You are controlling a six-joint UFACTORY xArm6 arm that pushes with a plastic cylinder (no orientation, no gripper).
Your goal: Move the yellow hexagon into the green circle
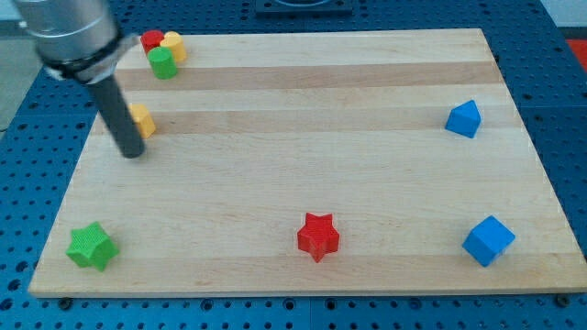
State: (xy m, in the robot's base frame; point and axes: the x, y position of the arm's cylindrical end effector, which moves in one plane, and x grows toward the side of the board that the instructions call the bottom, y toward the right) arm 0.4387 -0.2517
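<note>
A yellow hexagon block (142,120) lies near the board's left edge, partly hidden behind my rod. My tip (133,153) rests on the board just below and left of it, touching or almost touching it. A green round block (162,62) stands at the top left corner in a tight cluster with a red block (151,40) and a second yellow block (174,46). The yellow hexagon lies below that cluster, apart from it.
A green star (92,246) lies at the bottom left, a red star (318,236) at the bottom middle, a blue cube (488,241) at the bottom right and a blue pointed block (464,118) at the right. The wooden board (303,137) sits on a blue perforated table.
</note>
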